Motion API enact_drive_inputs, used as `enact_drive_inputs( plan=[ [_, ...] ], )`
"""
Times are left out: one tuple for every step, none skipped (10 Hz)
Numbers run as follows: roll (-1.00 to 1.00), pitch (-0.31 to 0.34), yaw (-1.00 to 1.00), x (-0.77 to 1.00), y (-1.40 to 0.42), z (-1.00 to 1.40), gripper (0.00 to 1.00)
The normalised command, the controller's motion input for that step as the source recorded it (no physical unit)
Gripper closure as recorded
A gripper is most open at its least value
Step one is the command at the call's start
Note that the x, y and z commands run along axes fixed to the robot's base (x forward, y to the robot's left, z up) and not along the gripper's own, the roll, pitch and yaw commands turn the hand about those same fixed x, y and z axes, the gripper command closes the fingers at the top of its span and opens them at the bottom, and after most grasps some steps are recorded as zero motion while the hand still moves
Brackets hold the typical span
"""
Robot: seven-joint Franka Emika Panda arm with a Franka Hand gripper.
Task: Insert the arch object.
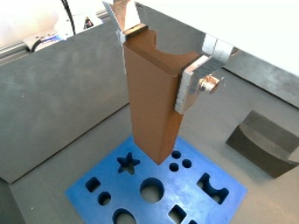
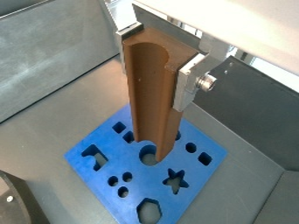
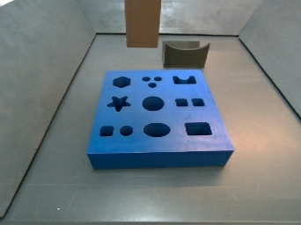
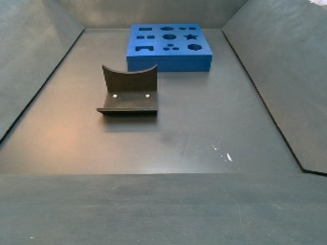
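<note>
While my arm hangs above it, the worktop [image 4: 166,134] spreads out as a dull grey sheet, faintly scuffed and catching a small glint of light, and grey walls [image 3: 47,79] rise from it on the sides that the side views show, so the whole space reads as a shallow grey box. Past the wall edges, in both wrist views, I can make out only pale, bright background and some dark cables.

Next in size is the blue board [image 3: 157,119], lying flat on the worktop toward one end. Its top face is cut with holes: a star, a hexagon, rounds, squares, a notched shape and a cluster of small dots.

Well apart from the board in a side view stands the dark grey block [image 4: 129,89] with a curved cut-out on top; from the opposite side view it sits just behind the board.

My fingers [image 1: 163,54], flat silver plates [image 2: 191,77], are pinching the top of the arch object [image 1: 152,101]. It hangs upright, clear of the board, with its lower end above the round holes near the board's middle [image 2: 149,96]. In a side view only its lower part [image 3: 141,22] shows, at the top edge.
</note>
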Motion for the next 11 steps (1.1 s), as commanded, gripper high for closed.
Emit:
enact_drive_inputs(
  plan=[
    [0.08, 0.0, 0.01, 0.22, 0.02, -0.31, 1.0],
    [0.11, 0.0, 0.0, 0.56, 0.12, -0.47, 1.0],
    [0.08, 0.0, 0.0, 0.68, 0.23, -0.52, 1.0],
    [0.03, -0.004, 0.0, 0.68, 0.31, -0.49, 1.0],
    [0.0, -0.023, 0.0, 0.7, 0.33, -0.47, 1.0],
    [0.01, -0.034, 0.06, 0.77, 0.36, -0.47, 1.0],
    [0.0, -0.011, 0.17, 0.8, 0.33, -0.38, 1.0],
    [0.03, 0.0, 0.31, 0.78, 0.29, -0.31, 1.0],
    [0.06, 0.0, 0.35, 0.75, 0.23, -0.28, 1.0],
    [0.14, 0.009, 0.22, 0.85, 0.12, -0.3, 1.0],
    [0.11, 0.0, -0.2, 0.64, 0.08, -0.23, 1.0]
  ],
)
